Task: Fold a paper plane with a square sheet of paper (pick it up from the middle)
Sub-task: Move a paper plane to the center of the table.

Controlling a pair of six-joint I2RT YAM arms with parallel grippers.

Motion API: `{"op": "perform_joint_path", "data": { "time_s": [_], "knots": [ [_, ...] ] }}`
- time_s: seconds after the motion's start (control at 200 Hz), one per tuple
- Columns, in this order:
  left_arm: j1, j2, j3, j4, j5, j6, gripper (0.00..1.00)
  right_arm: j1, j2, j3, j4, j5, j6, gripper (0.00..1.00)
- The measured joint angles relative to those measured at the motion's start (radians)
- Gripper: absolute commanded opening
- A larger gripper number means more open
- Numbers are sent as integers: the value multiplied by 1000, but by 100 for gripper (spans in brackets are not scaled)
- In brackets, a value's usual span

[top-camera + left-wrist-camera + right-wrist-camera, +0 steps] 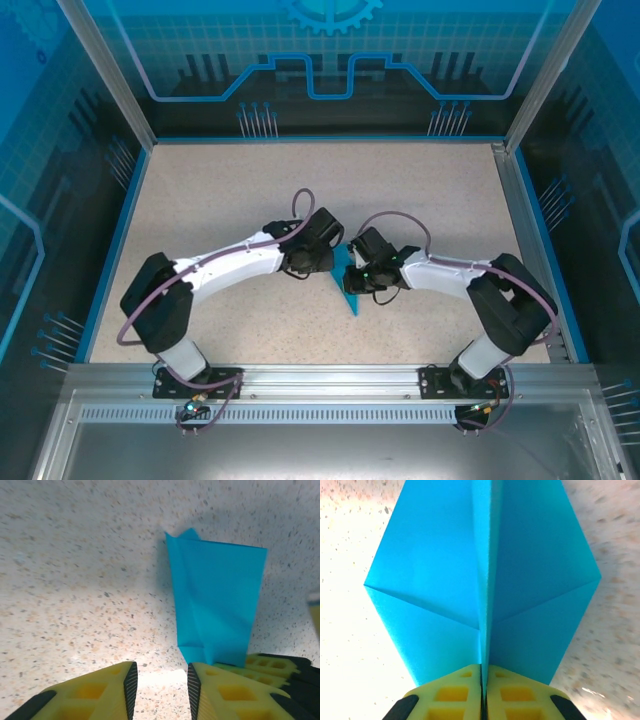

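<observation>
2 fingers of right pincer [484,695] pressed shut on the paper plane [435,590] at its centre crease, per right wrist cam. Left wrist cam: left pincer [160,682] partly open, empty, plane just beyond. Overhead: plane mid bench [300,190], mostly hidden btwn both pincers.

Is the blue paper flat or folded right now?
Folded: the blue paper shows a centre crease with diagonal creases either side, and the right gripper is shut on its raised centre ridge.

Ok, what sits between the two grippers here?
The folded blue paper, seen in the top view: the right gripper is shut on its centre crease, the left gripper open beside it.
</observation>
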Motion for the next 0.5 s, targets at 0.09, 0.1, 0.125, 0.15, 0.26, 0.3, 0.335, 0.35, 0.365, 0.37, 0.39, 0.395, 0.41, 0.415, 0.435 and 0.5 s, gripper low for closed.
{"op": "perform_joint_path", "data": {
  "time_s": [0.09, 0.1, 0.125, 0.15, 0.26, 0.3, 0.335, 0.35, 0.365, 0.37, 0.39, 0.395, 0.41, 0.415, 0.435, 0.5],
  "knots": [
    [0, -47, -27, 0, -45, -20, 39, 8, -31, 34, -66, 76, -2, 9],
    [0, -53, -31, 0, -50, -23, 40, 10, -33, 39, -74, 84, -2, 9],
    [0, -64, -40, 0, -61, -29, 41, 12, -37, 50, -93, 108, -2, 9],
    [0, -76, -48, 0, -73, -35, 42, 16, -40, 65, -113, 130, -2, 9],
    [2, -126, -83, 2, -116, -60, 44, 43, -47, 128, -197, 228, -1, 10],
    [3, -142, -96, 3, -129, -67, 44, 53, -46, 149, -225, 257, 2, 10],
    [5, -157, -108, 3, -138, -71, 44, 60, -46, 166, -251, 279, 6, 10],
    [7, -163, -113, 3, -140, -74, 44, 63, -45, 173, -263, 288, 9, 10],
    [9, -169, -118, 3, -143, -76, 44, 65, -43, 181, -275, 296, 10, 10],
    [10, -172, -120, 3, -143, -77, 44, 66, -42, 185, -281, 302, 12, 10],
    [13, -178, -126, 3, -146, -83, 44, 69, -38, 197, -297, 312, 17, 10],
    [14, -179, -127, 3, -147, -84, 44, 69, -37, 200, -299, 314, 18, 10],
    [18, -185, -132, 3, -149, -87, 44, 71, -33, 209, -310, 323, 19, 10],
    [18, -185, -133, 3, -150, -88, 44, 71, -30, 214, -316, 327, 22, 10],
    [24, -192, -139, 4, -150, -92, 45, 72, -23, 227, -330, 338, 25, 10],
    [45, -207, -161, 12, -150, -101, 45, 78, 10, 269, -369, 366, 34, 11]
  ]
}}
